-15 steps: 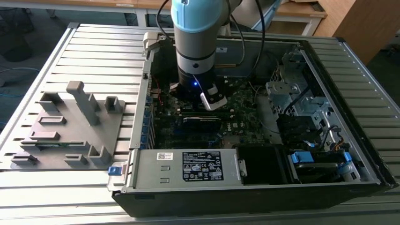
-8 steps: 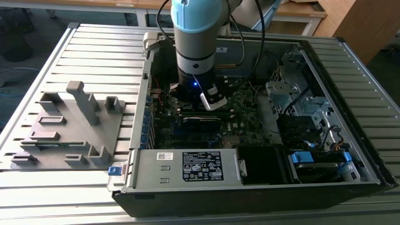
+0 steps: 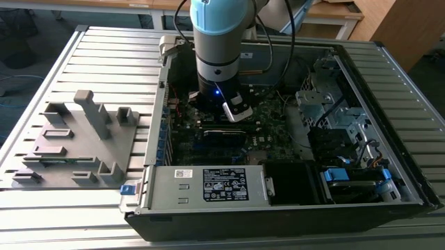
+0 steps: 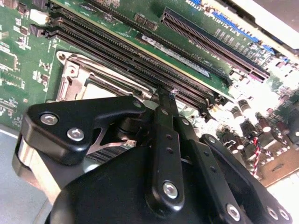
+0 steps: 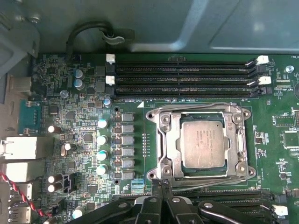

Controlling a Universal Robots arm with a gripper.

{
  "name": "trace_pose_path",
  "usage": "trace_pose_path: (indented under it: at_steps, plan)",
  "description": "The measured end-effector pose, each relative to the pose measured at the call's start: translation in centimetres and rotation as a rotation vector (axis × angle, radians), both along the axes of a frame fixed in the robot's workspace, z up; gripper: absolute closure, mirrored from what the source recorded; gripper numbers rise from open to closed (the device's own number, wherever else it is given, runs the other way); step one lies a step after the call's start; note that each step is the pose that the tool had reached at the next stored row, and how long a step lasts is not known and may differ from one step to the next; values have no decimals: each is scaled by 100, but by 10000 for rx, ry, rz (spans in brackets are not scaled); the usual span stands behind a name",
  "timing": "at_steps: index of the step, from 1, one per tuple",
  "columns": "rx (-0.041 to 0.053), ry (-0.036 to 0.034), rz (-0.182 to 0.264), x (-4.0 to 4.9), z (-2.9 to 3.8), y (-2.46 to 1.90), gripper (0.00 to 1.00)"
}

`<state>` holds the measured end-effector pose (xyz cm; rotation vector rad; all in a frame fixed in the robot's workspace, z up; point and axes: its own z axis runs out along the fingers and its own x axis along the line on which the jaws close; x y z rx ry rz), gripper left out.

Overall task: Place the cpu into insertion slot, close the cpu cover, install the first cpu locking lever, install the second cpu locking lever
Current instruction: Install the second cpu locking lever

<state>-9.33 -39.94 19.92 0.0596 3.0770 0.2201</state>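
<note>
an open computer case point(image 3: 389, 156) lies on a slatted metal table point(image 3: 111, 57), its green motherboard point(image 3: 208, 148) facing up. at the near edge of the case sits a grey power supply point(image 3: 208, 185) with a white label. on the exterior view's left, beside the case, rests a grey fixture point(image 3: 76, 140) of upright blocks and posts. in the first wrist view, long black memory slots point(image 5: 182, 79) run in parallel rows – white clips at their ends – and a column of silver-topped capacitors point(image 5: 103, 147) stands nearby.
</note>
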Motion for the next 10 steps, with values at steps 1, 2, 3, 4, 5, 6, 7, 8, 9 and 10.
trace_pose_path:
  at_steps: [1,2,3,4,5,6,7,8,9,10]
  plan:
    - [31,1,1,0,1,0,90]
    - [82,1,1,-1,1,0,90]
    - [127,1,1,-1,0,0,90]
    - [155,1,1,-2,-1,0,90]
    - [173,0,0,-2,-2,1,90]
    - [186,-1,0,-2,-5,1,90]
    - [199,-1,1,-3,-9,1,90]
    - [213,0,1,-6,-13,0,90]
    - [225,1,1,-9,-17,0,90]
    - [240,2,1,-13,-20,-1,90]
